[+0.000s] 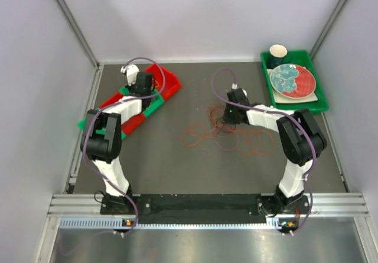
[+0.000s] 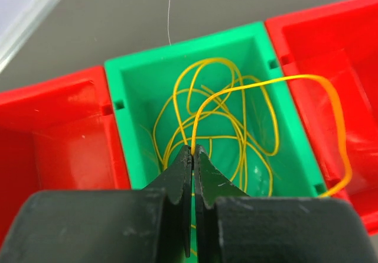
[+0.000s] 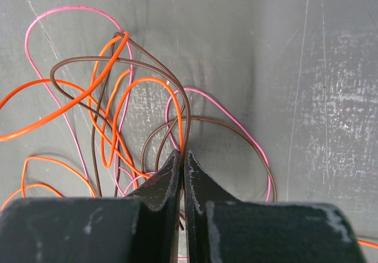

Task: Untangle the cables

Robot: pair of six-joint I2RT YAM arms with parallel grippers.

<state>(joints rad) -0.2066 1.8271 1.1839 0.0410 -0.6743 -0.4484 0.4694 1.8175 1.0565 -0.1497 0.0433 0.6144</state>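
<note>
On the desk the tangle lies toward 3 o'clock and the green bin at 10. Our left hand pinches the yellow cable over that bin. Sorting seems underway, so releasing it comes next. Our right hand is clenched on tangle strands.

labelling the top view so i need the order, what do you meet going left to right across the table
red and green bins → cable tangle → green tray holding a cup and plate
</note>
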